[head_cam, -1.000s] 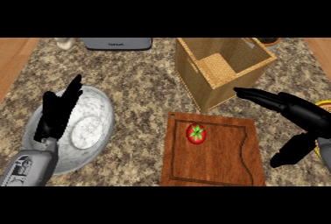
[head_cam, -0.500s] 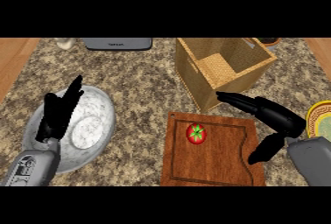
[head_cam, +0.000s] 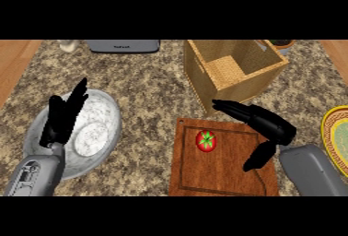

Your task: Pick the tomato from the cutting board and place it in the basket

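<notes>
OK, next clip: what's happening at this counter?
The robot is going for the tomato, which lies on the cutting board. Its right hand is open above the board's right side, fingers above the tomato and thumb below, not touching it. The basket stands just behind the board with nothing visible inside. The left hand rests open over a marble bowl at the left. Nothing is picked up yet.

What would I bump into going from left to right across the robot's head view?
left robot hand → bowl → tomato → right robot hand → yellow plate
</notes>
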`<state>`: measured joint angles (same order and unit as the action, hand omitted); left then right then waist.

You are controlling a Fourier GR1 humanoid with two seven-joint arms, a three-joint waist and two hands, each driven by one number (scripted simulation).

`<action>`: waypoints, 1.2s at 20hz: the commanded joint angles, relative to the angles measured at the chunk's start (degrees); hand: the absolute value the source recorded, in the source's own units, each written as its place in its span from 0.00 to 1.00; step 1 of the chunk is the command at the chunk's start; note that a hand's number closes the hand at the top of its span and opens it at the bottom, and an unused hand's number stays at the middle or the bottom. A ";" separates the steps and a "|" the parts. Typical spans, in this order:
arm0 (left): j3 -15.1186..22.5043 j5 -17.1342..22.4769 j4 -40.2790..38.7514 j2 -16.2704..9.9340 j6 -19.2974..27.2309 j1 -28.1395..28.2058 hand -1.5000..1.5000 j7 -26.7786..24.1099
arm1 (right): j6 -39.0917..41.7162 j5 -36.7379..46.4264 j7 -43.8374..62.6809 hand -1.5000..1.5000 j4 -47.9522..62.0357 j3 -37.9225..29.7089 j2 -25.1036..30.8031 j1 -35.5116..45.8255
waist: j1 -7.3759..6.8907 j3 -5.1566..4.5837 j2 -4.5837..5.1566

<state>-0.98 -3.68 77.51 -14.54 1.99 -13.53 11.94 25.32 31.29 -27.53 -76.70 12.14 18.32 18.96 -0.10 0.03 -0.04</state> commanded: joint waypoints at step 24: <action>-4.01 -2.48 6.37 2.10 -4.61 4.94 0.50 1.59 | -4.43 14.09 -1.46 0.00 13.65 0.64 -13.16 3.07 | -0.12 -0.03 0.05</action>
<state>-3.77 -6.68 83.19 -11.77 -1.16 -9.62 13.83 22.28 43.51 -29.58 -65.35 12.05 7.82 21.33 -0.17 0.00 0.00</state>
